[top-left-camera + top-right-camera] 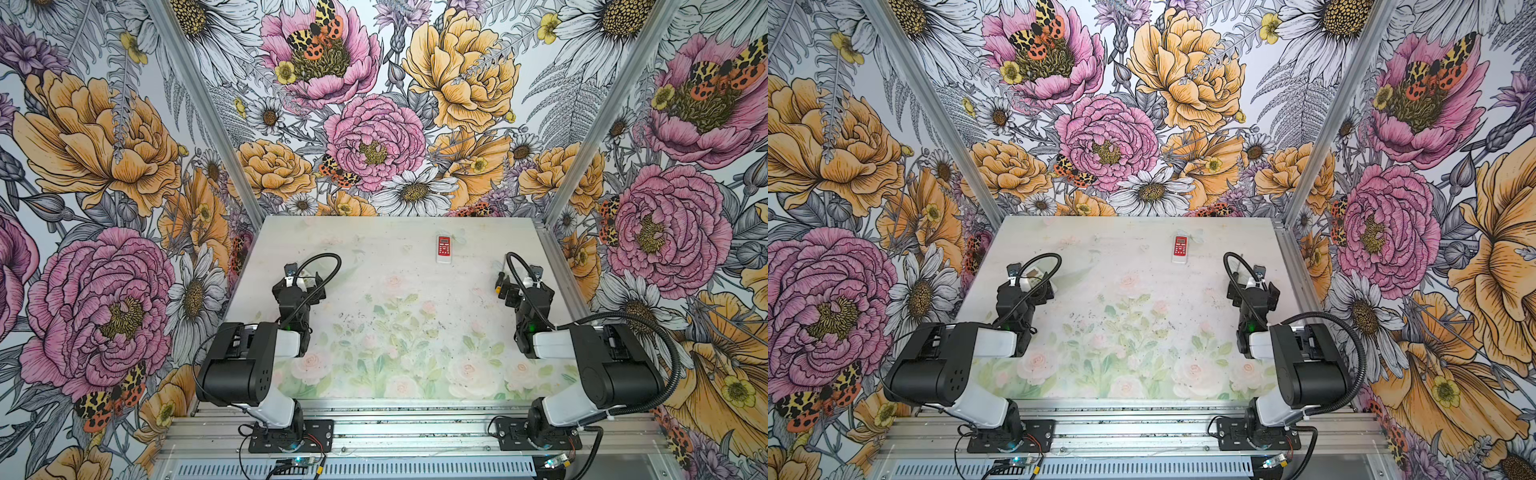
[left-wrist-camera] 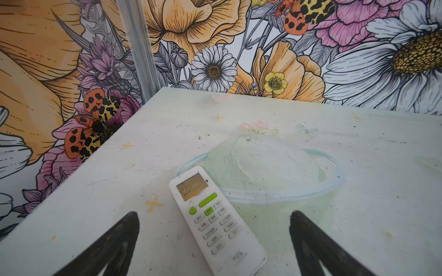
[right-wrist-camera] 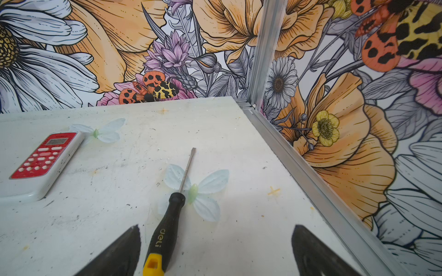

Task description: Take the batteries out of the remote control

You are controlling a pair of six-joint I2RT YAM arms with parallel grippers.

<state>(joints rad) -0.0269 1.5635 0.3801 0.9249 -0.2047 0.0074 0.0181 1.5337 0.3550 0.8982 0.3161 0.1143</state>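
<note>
**Table.** In both top views a pale table (image 1: 374, 291) with a faded flower print is seen. Clock directions below are read from its centre in those views, with 12 o'clock at the far wall.

**Left gripper.** The left gripper (image 2: 214, 215) is placed at about 10 o'clock (image 1: 300, 279). Its jaws are spread wide and nothing is gripped. In the left wrist view a white remote (image 2: 215, 219) is seen lying face up on the table between the two black fingers (image 2: 114, 243), apart from both. A lit display, green buttons and grey keys are shown on it. In a top view only a part of it (image 1: 1032, 276) is seen, beside the gripper.

**Right gripper.** The right gripper (image 3: 216, 227) is placed at about 2 o'clock (image 1: 505, 286). Its jaws are also spread wide and nothing is held. In the right wrist view a screwdriver (image 3: 176, 200) with a black-and-yellow handle is seen lying flat between the fingers, close to one of them. Whether it is touched cannot be told.

**Red remote.** A red remote (image 1: 444, 248) lies face up at about 1 o'clock, with its long axis running 12 to 6. It is well apart from both grippers.

**Batteries.** The batteries cannot be seen in any view. Both remotes lie keys-up, so their backs are hidden.
</note>
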